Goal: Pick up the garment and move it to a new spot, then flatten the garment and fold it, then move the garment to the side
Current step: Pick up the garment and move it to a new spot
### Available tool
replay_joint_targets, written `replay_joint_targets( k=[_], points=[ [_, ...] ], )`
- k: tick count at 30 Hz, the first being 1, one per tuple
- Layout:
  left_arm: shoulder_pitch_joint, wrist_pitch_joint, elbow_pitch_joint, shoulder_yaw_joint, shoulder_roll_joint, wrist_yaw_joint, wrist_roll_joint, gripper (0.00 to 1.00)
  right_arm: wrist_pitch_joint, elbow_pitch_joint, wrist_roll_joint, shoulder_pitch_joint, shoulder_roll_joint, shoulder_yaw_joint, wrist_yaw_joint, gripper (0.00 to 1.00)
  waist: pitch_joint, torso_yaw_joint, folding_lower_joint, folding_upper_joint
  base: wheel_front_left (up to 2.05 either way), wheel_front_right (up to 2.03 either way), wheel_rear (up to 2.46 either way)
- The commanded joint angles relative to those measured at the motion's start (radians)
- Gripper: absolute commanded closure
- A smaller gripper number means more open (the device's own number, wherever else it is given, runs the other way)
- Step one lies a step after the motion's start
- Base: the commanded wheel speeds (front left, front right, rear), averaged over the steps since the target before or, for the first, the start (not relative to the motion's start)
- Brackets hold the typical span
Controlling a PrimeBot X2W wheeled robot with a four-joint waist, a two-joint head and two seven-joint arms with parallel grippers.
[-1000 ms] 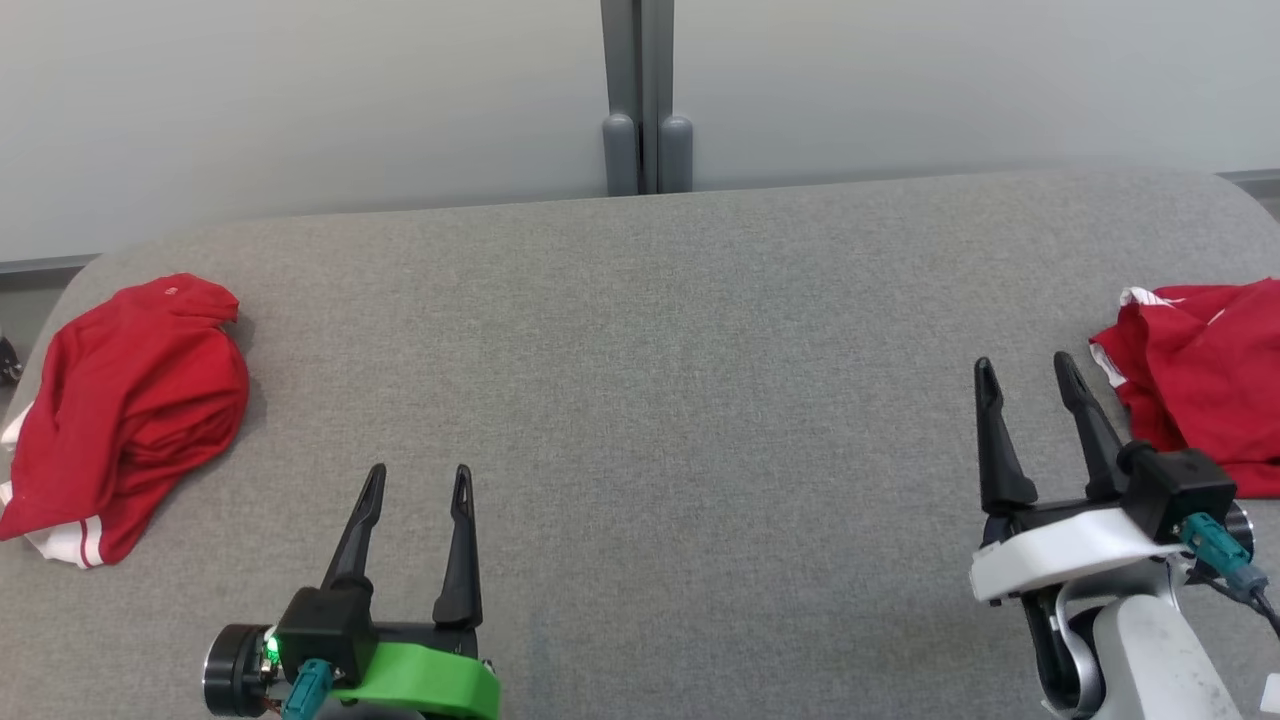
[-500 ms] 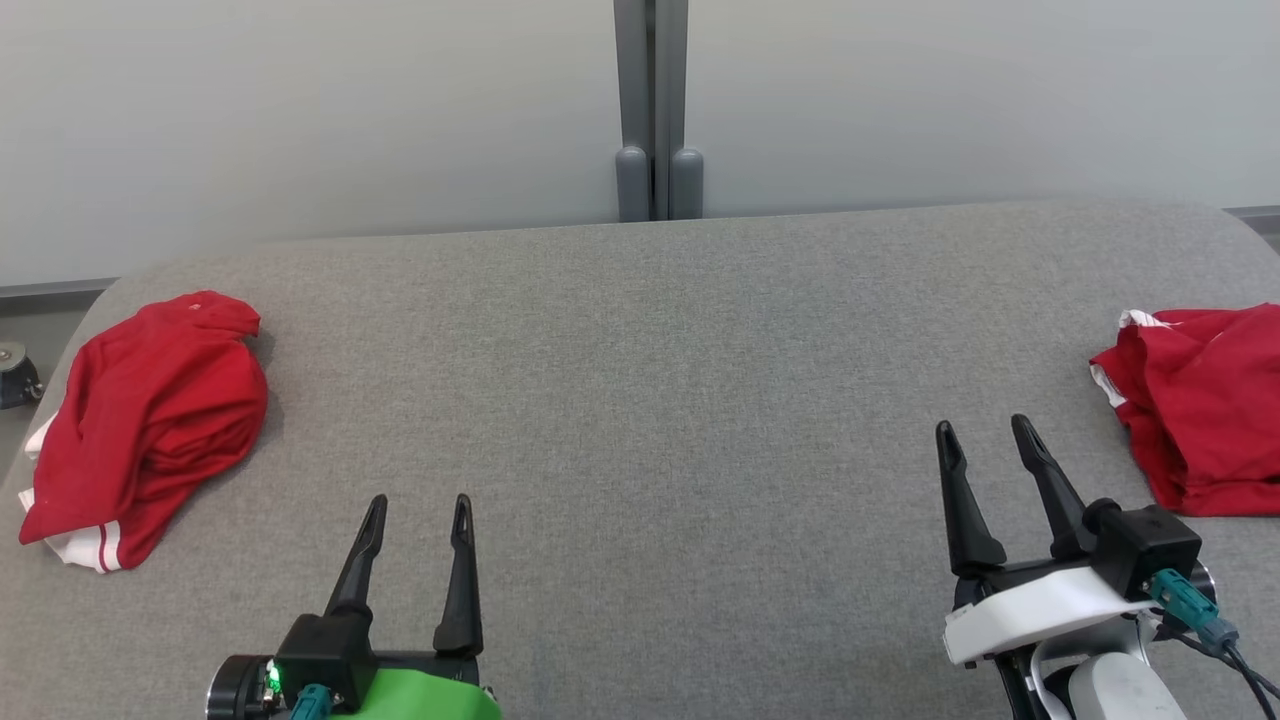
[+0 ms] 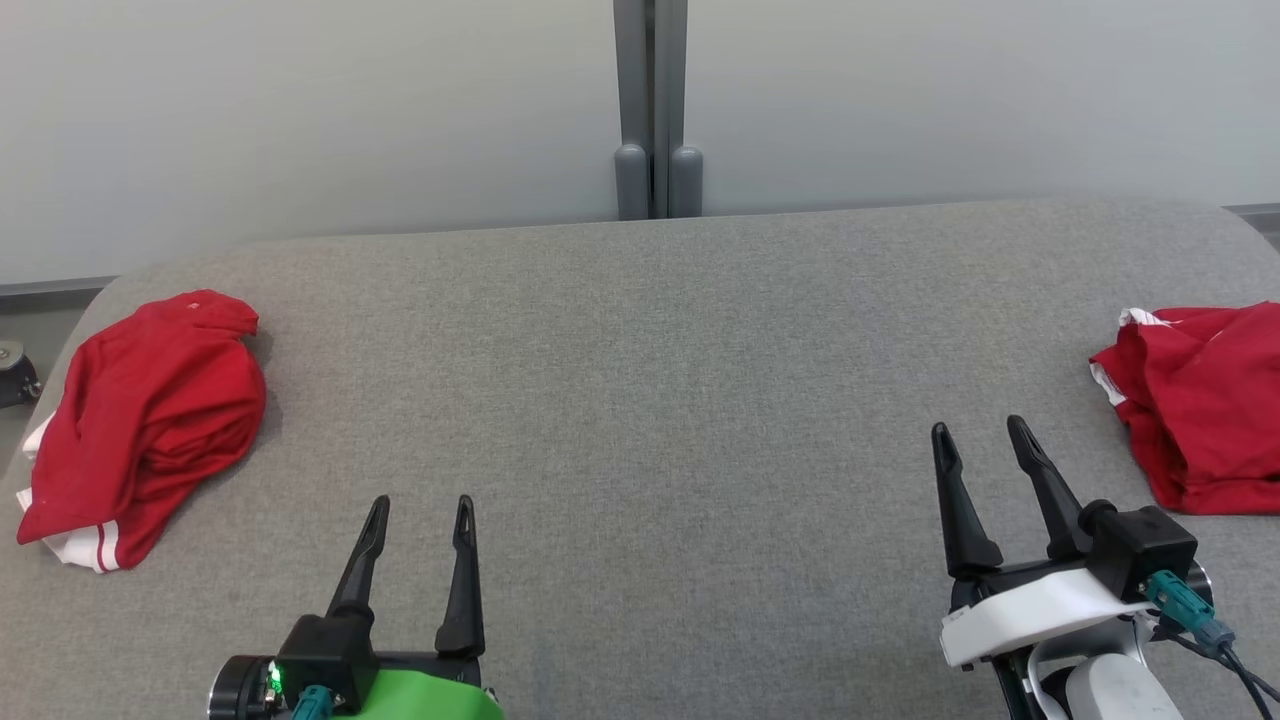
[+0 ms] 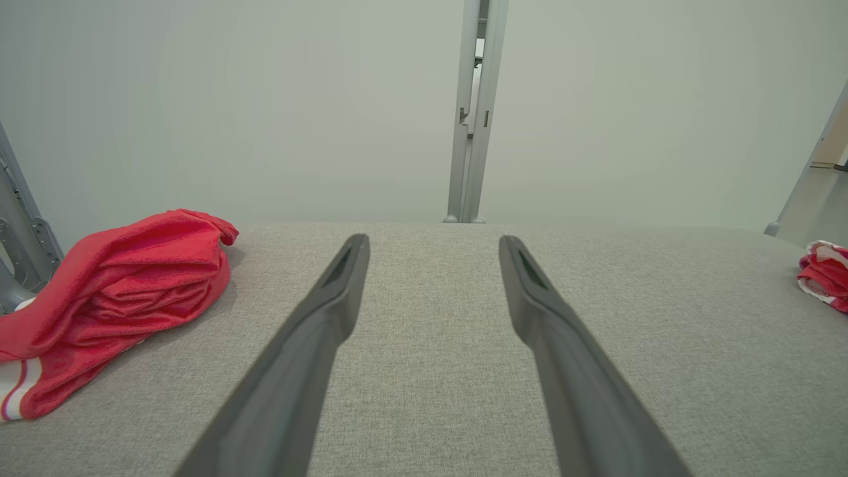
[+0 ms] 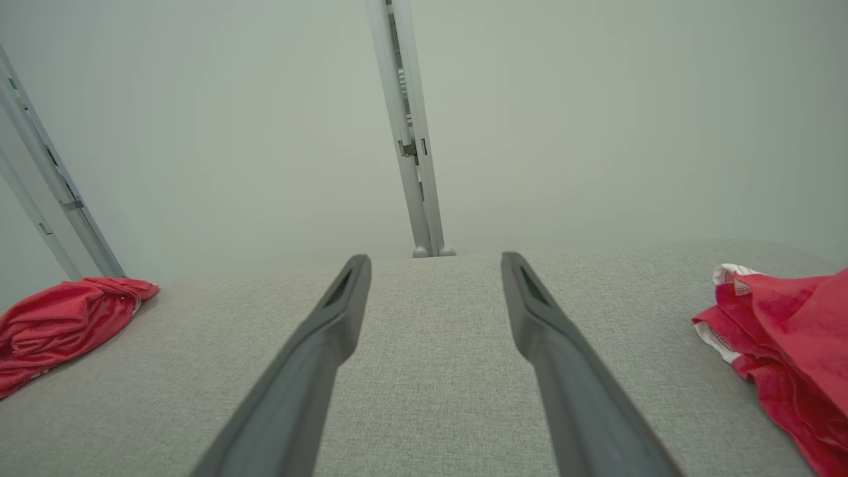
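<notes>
Two crumpled red garments with white trim lie on the grey fabric-covered table (image 3: 640, 400). One garment (image 3: 150, 410) is at the far left edge, also seen as a red heap (image 4: 126, 285) (image 5: 59, 318). The other garment (image 3: 1200, 400) lies at the far right edge, partly cut off by the frame (image 5: 788, 324) (image 4: 825, 271). My left gripper (image 3: 422, 502) (image 4: 434, 240) hovers open near the front left, holding nothing. To the left of the right garment and clear of it, my right gripper (image 3: 979, 427) (image 5: 435, 257) is open and holds nothing.
A pale wall stands behind the table, with a grey vertical post (image 3: 652, 100) at its middle. The table's corners are rounded. Wide bare fabric stretches between the two garments.
The head camera tilted, shifting the whole picture down. My right gripper drew back toward me and slightly left, away from the right garment. Little differs in the last half second.
</notes>
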Motion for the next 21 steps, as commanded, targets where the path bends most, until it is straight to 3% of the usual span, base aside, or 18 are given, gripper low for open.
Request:
replay_joint_targets(
  k=[1,21],
  points=[
    [0.010,0.000,-0.002,0.003,0.003,-0.003,-0.003,0.00,-0.003,-0.005,-0.001,0.005,-0.002,0.000,-0.002,0.00,0.002,-0.002,0.0000,0.0000,0.00,0.00,0.00],
    [-0.004,0.000,0.012,0.001,0.003,-0.007,-0.010,0.00,-0.003,0.004,0.011,-0.011,-0.002,0.002,-0.002,0.00,0.008,-0.005,0.0000,0.0000,0.00,0.00,0.00]
  ],
)
